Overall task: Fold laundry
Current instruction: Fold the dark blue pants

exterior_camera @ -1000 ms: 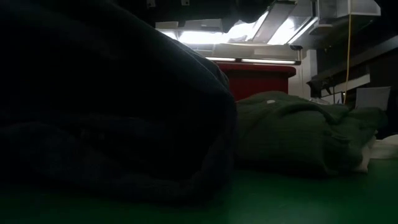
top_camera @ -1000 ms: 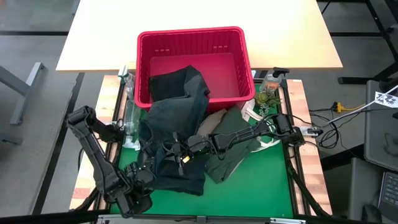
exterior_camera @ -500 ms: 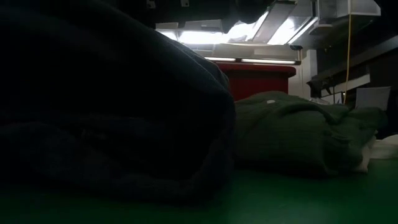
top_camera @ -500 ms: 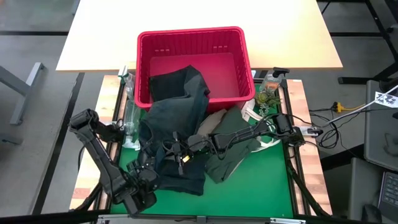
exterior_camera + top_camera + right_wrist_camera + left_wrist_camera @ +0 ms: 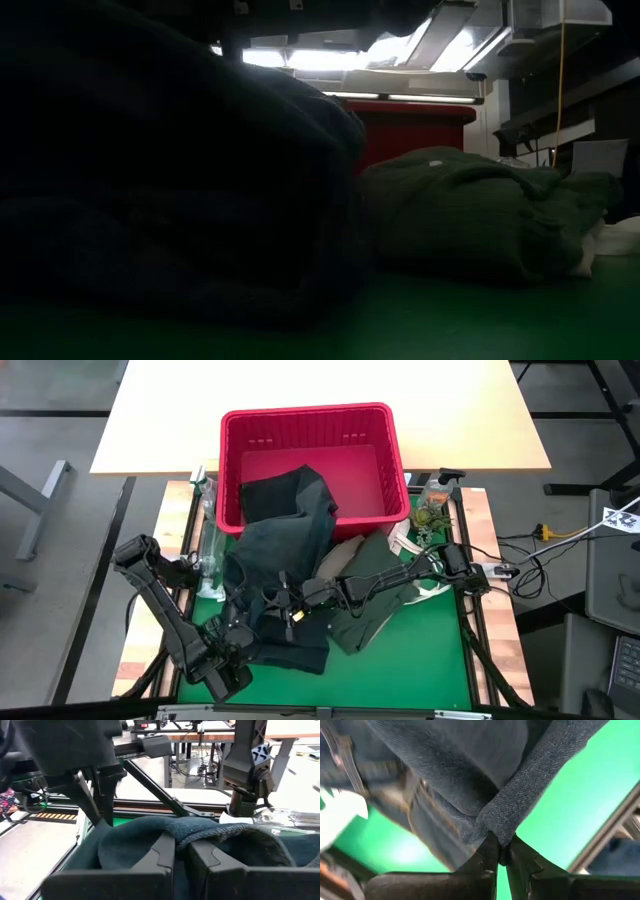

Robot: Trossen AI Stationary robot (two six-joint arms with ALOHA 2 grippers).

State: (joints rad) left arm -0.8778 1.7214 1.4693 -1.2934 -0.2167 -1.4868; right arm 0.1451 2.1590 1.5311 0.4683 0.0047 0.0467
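On green mat | jeans (image 5: 280,560) run basket-to-front | left hand (image 5: 243,643), right hand (image 5: 297,600) both pinch denim

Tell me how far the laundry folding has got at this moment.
Late stage: the green garment and those under it look folded. In hand: the left gripper and right gripper both have their jaws shut on the jeans, which spill from the basket onto the mat. Left: folding the jeans.
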